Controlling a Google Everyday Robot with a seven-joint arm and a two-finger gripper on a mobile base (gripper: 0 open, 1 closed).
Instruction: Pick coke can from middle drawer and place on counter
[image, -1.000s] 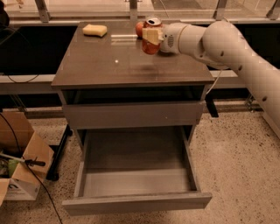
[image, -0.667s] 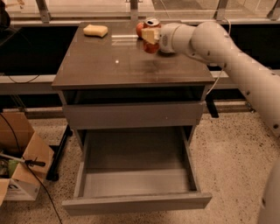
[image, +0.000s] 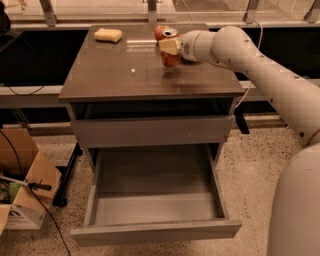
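The coke can (image: 171, 59), red with a silver top, is upright over the back right part of the counter (image: 125, 75). My gripper (image: 170, 46) is opening around it, a tan finger (image: 169, 46) across its middle, reaching in from the right. I cannot tell whether the can's base touches the counter. The middle drawer (image: 155, 231) is pulled wide open below, and its pale grey floor is bare.
A red apple (image: 160, 32) sits just behind and left of the can. A yellow sponge (image: 108, 35) lies at the back left of the counter. A closed drawer front (image: 150, 131) is above the open one. A cardboard box (image: 22, 200) and cables lie on the floor at left.
The gripper is now opening around the can at nearly the same spot over the counter. The arm's elbow has swung down and nearer the camera at right.
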